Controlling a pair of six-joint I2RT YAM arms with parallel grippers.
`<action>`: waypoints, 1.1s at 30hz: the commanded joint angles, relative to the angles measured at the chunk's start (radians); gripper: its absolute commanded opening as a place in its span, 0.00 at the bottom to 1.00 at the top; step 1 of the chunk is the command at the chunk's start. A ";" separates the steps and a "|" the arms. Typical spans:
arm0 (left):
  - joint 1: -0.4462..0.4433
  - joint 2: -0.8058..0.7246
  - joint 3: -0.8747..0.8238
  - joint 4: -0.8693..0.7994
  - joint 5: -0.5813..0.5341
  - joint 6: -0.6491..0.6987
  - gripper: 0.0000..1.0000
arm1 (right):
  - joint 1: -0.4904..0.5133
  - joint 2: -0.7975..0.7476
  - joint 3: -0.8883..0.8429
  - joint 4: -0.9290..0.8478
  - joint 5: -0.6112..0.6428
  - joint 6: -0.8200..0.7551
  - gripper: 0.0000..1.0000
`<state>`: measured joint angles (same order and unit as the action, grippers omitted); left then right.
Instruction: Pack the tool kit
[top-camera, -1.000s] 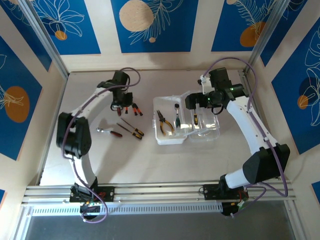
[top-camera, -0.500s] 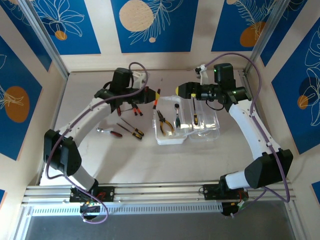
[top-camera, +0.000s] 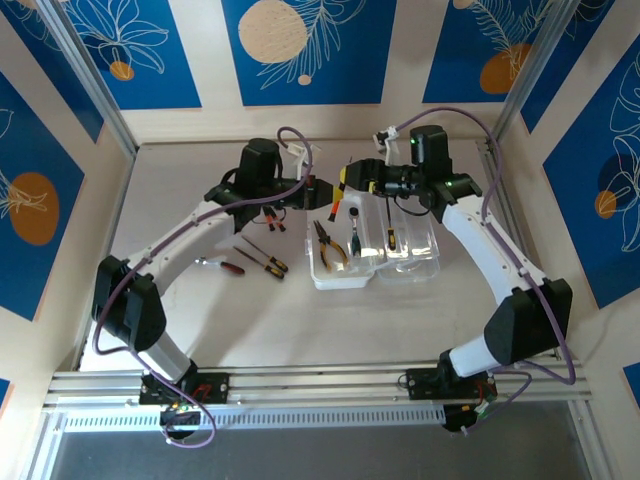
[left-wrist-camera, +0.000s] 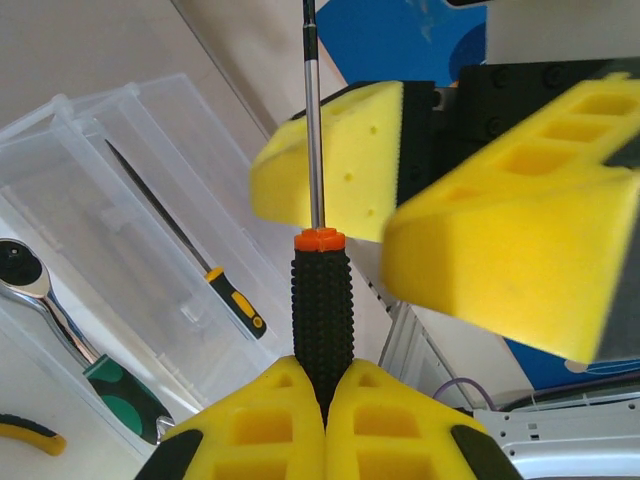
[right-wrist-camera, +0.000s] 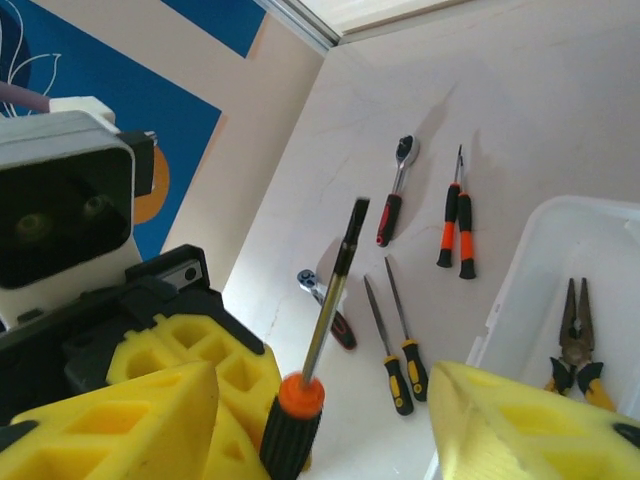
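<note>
pale table (top-camera: 300, 330) | holds clear case (top-camera: 340, 283) | loose screwdrivers (top-camera: 264, 260), ratchet (top-camera: 215, 263) left of case

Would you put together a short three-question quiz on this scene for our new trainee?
1. True or false: the left gripper is shut on the screwdriver's black handle.
2. The right gripper's fingers flank the screwdriver's: A) handle, B) metal shaft, C) tip.
3. Name the two-handled tool lying in the clear case.
Key: 1 true; 2 B; 3 the pliers.
</note>
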<state>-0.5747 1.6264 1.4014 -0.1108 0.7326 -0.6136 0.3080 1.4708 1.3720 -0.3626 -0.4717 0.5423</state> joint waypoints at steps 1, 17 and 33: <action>-0.017 0.011 0.000 0.039 0.033 -0.005 0.00 | 0.018 0.013 -0.013 0.043 -0.010 0.024 0.52; 0.013 0.011 0.039 -0.143 -0.077 0.107 0.45 | -0.026 -0.009 -0.022 -0.047 0.005 -0.032 0.00; 0.308 -0.166 -0.104 -0.677 -0.769 0.298 1.00 | -0.241 0.090 0.205 -0.665 0.570 -0.468 0.00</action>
<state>-0.2733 1.4895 1.3399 -0.6746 0.1226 -0.3607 0.0685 1.5066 1.5482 -0.8944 -0.0662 0.1600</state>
